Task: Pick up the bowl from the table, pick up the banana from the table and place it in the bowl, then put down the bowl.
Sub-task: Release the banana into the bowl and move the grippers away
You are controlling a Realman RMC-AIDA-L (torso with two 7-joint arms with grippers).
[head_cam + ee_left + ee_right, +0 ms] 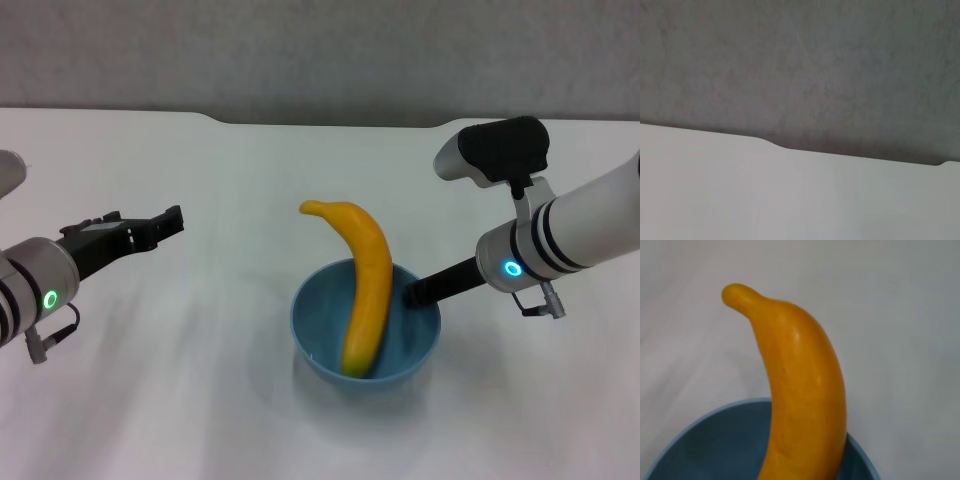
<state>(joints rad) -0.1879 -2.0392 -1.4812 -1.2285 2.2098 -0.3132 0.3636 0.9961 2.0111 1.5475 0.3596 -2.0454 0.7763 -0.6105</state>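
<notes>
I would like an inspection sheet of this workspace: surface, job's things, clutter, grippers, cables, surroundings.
Surface: white table, notched far edge.
Job's things: blue bowl with the banana in it, one end leaning out over the far rim.
Clutter: nothing seen.
Grippers: right gripper at the bowl's right rim, jaws hidden; left gripper off to the left, above the table, holding nothing.
Cables: thin wire loop under the left wrist.
Surroundings: grey wall behind the table.
</notes>
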